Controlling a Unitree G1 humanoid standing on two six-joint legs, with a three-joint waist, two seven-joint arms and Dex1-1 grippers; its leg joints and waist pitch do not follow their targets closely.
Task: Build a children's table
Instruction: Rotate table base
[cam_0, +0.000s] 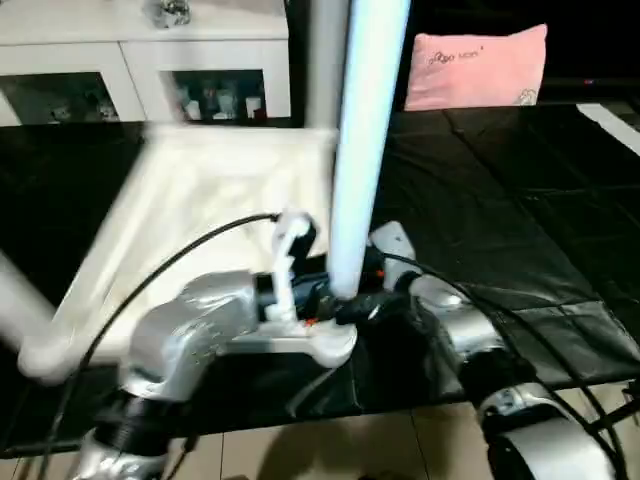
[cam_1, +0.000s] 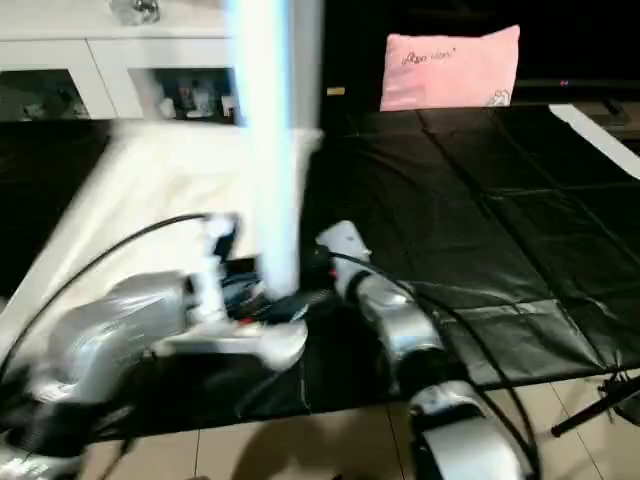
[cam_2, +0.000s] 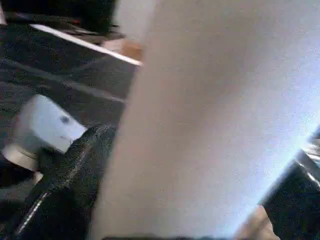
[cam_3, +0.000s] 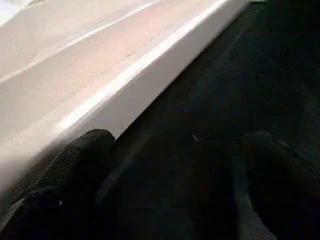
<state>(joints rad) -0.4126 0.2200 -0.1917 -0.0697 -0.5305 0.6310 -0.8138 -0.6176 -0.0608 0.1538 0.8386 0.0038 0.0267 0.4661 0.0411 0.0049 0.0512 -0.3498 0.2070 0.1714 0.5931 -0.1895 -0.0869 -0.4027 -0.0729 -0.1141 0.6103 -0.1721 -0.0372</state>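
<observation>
Your head camera looks down over both silver forearms at a black mat (cam_0: 480, 210) spread on a table. The white tabletop (cam_0: 215, 200) lies on the mat ahead and to your left, underside up and blurred. One white leg (cam_0: 362, 150) stands upright at its near right corner and rises out past the top of the picture. A second leg (cam_0: 25, 315) slants out at the near left corner.

Your left end effector (cam_0: 335, 300) is at the upright leg. In the left wrist view the leg (cam_2: 210, 125) sits between the two black fingers (cam_2: 60, 195), which are clamped against it on either side.

Your right end effector (cam_3: 175, 190) hangs just above the mat, close beside the tabletop's right edge (cam_3: 100, 100). Its two black fingers (cam_3: 75, 170) are spread apart with nothing between them. The nearer finger looks very close to the tabletop's rim; whether it touches cannot be told.

Beyond the mat, a white cabinet (cam_0: 150, 60) with glass doors stands at the far left. A pink pillow (cam_0: 478, 68) rests at the far right.
</observation>
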